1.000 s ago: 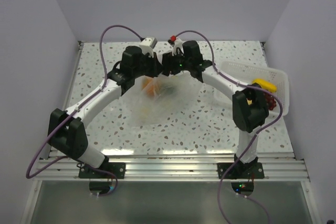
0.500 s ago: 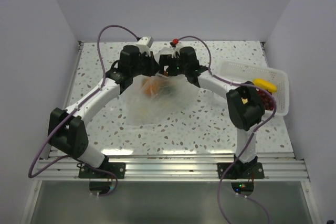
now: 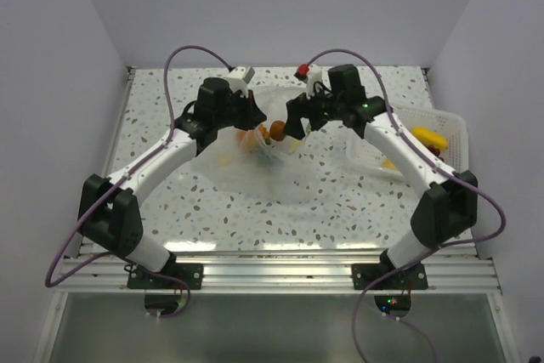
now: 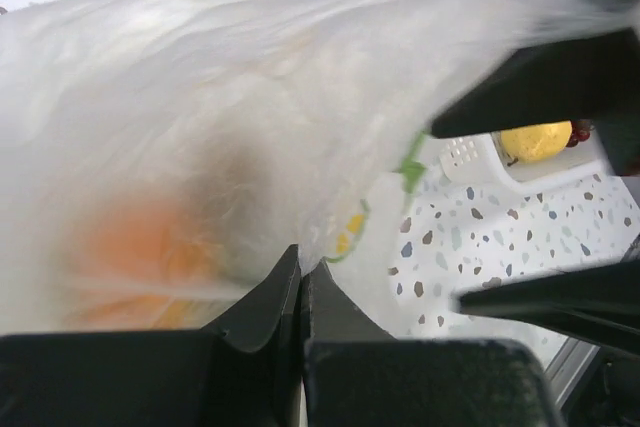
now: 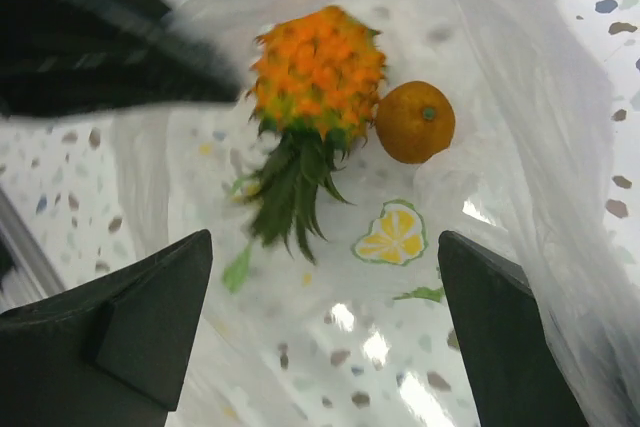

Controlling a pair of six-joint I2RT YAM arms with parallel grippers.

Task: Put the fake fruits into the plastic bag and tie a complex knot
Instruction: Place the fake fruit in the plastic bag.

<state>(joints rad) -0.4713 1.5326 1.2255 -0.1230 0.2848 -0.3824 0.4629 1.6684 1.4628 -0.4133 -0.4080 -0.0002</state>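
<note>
Item one, the plastic bag [image 3: 270,178]: thin, clear and crinkled, lying near the middle of the speckled table [image 3: 340,210] between the two arms, its upper part lifted and its lower part spread flat on the surface. Contents: a toy pineapple [image 5: 315,77] with an orange body and green crown, and a small orange [image 5: 415,122] touching its side; both rest on the bag's inner film, beside a printed lemon slice [image 5: 390,235]. Item two, the white slotted tray [image 3: 450,116], at the table's right edge, well apart from the bag; it holds a yellow fruit [image 3: 427,136] and a dark red fruit [image 4: 580,132] just beside it. Item three, the left gripper [image 4: 300,287]: fingers pressed together, clenched on a fold of the bag's film at the upper left of the bag. Item four, the right gripper [image 5: 320,342]: fingers spread wide over the bag's open side, grasping nothing. By view: only the right wrist camera looks into the bag and shows the two fruits sharply; the left wrist camera shows them as an orange blur behind the film, yet gives the tray's contents closer up. The overhead camera alone shows both arms bent towards the bag and the tray's whole outline. No bunched or twisted neck can be made out on the bag.
</note>
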